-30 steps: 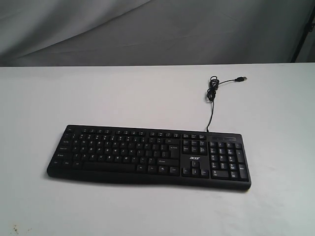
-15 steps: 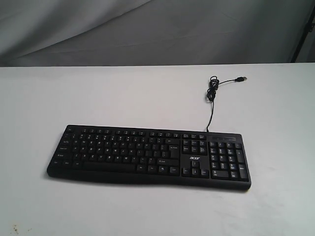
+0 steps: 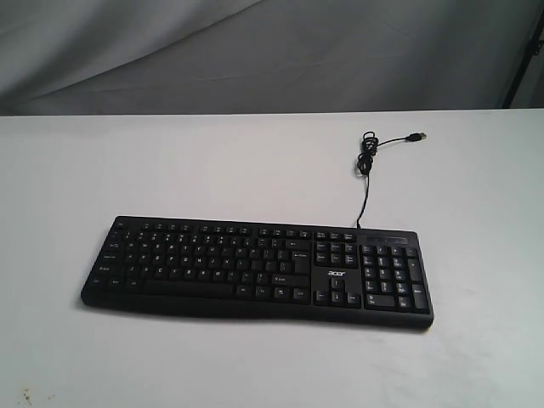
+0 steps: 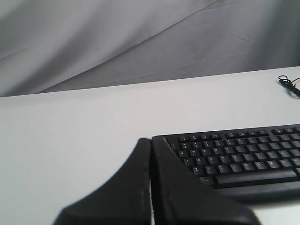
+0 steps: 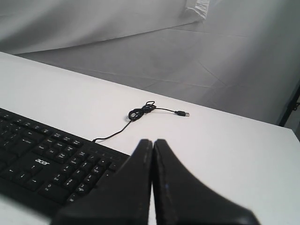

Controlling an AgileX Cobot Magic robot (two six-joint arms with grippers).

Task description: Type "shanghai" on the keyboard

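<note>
The black keyboard (image 3: pixel 259 265) lies flat on the white table (image 3: pixel 212 161), its number pad at the right end and its thin cable (image 3: pixel 365 170) running back to a loose USB plug. Neither arm shows in the exterior view. In the left wrist view my left gripper (image 4: pixel 151 140) is shut and empty, held off the letter-key end of the keyboard (image 4: pixel 234 159). In the right wrist view my right gripper (image 5: pixel 153 141) is shut and empty, beside the number-pad end of the keyboard (image 5: pixel 47 164).
The cable (image 5: pixel 140 112) coils on the table behind the keyboard, ending in a USB plug (image 3: pixel 416 136). A grey cloth backdrop (image 3: pixel 272 51) hangs behind the table's far edge. A dark stand (image 3: pixel 525 59) is at the far right.
</note>
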